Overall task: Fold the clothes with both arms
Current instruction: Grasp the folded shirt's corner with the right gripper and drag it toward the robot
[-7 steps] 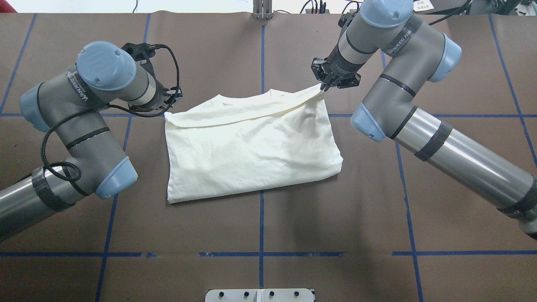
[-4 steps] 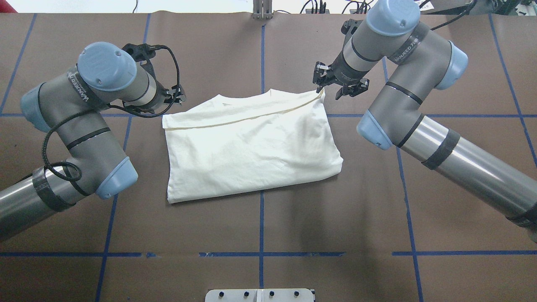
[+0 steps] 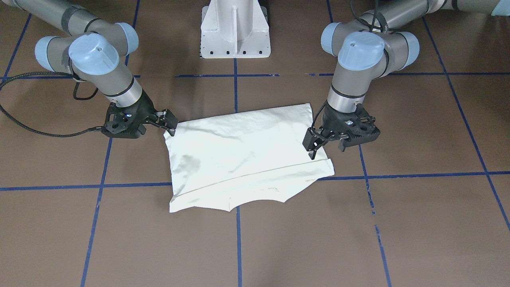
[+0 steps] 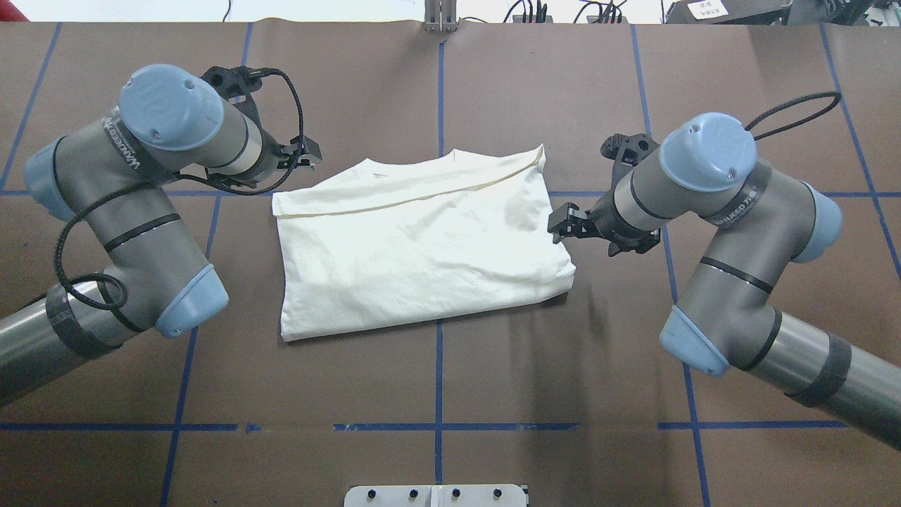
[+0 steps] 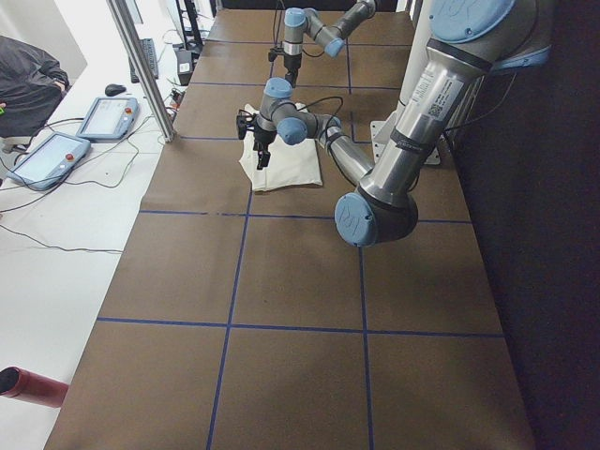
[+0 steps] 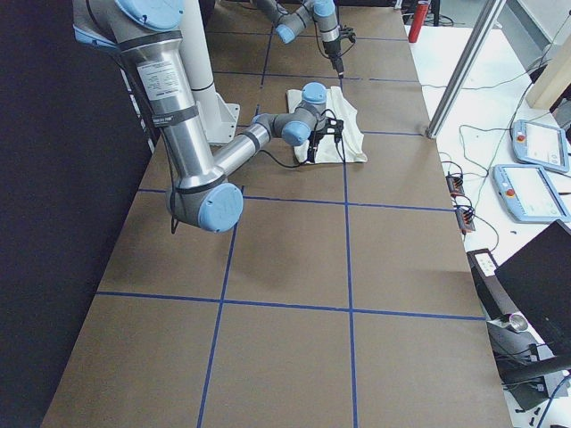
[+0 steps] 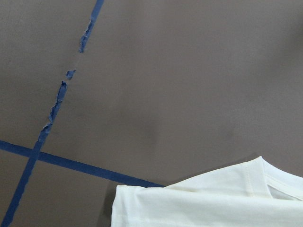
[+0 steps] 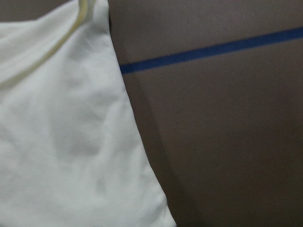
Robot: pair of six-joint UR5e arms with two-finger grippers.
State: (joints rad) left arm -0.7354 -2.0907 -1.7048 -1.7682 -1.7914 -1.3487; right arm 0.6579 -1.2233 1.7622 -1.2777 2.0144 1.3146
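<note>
Closest to my base is bare brown table (image 4: 436,380) with blue tape lines (image 4: 438,451). Next the T-shirt (image 4: 422,246): folded to a rough rectangle, plain pale side up, flat on the table and straddling the centre tape line, its near left corner a bit closer to me than the near right one. My right gripper (image 4: 557,227) is just beside the shirt's right edge, about halfway along it, fingers parted with nothing between them; can't tell if a fingertip grazes the cloth. There is a faint greyish patch (image 4: 522,215) on the fabric just beside that gripper. The right wrist camera gives only that side edge of the shirt filling the left part, with table and one tape line on the rest. Farther out, my left gripper (image 4: 306,158) is at the shirt's far left corner, fingers spread and empty, and it is well above that corner; no contact. The left wrist camera gives only the cloth corner with its hem at lower right, plus table and tape. Along the shirt's far edge runs a folded-over band (image 4: 408,184) with a hem seam across the whole width, a curved bit of cloth poking out past it. Last, cables (image 4: 535,10) at the table's far edge
</note>
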